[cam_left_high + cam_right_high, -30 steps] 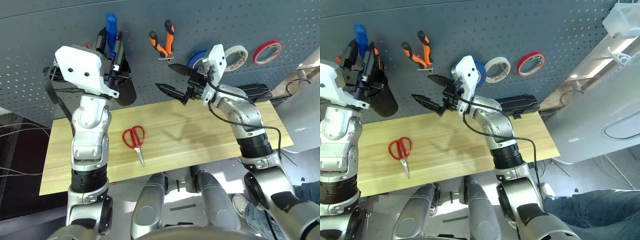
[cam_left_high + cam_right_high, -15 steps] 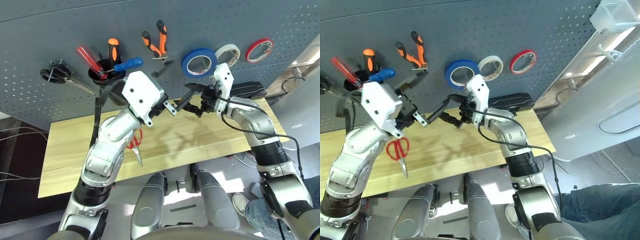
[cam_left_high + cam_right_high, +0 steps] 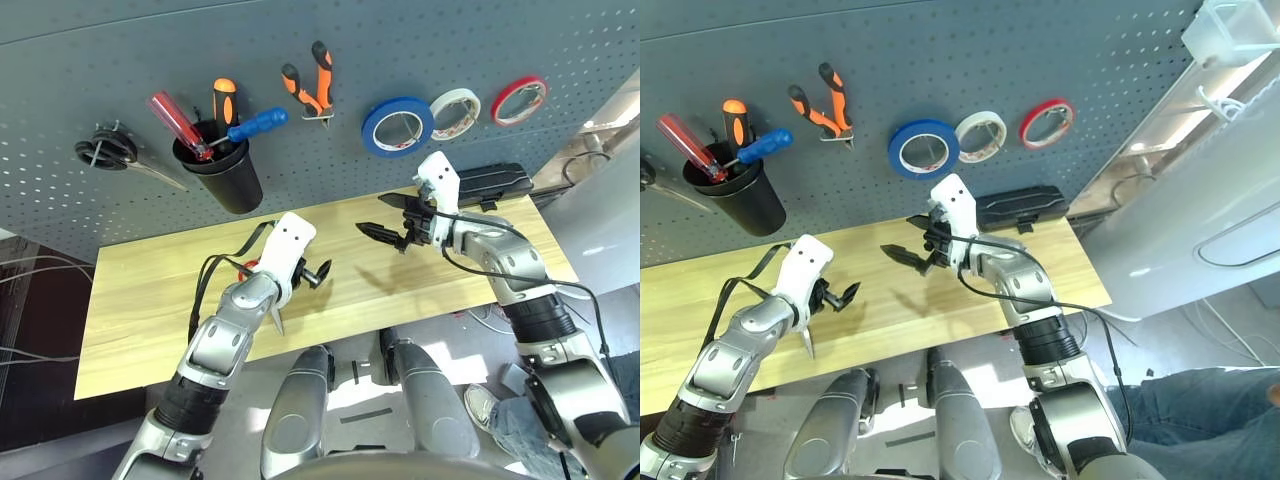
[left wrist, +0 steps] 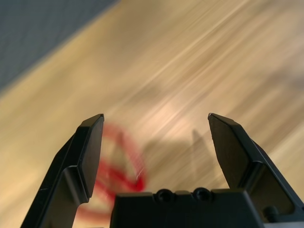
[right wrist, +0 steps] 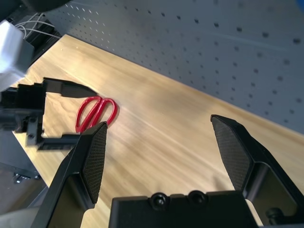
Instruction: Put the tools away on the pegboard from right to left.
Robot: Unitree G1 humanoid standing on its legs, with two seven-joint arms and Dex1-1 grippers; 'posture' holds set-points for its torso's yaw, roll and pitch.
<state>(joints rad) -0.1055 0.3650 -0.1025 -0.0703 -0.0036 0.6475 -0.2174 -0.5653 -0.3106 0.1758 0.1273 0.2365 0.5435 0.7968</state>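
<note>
left hand lowered over red-handled scissors

**Wooden counter, one tool left on it**

The light wooden counter runs along the foot of the pegboard. Red-handled scissors lie flat on it, below the pegboard's black cup.

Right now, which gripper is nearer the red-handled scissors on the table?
Left. The left gripper hangs open right over the red-handled scissors, which lie on the table. The right gripper is open too, farther along the table near the pegboard.
</note>
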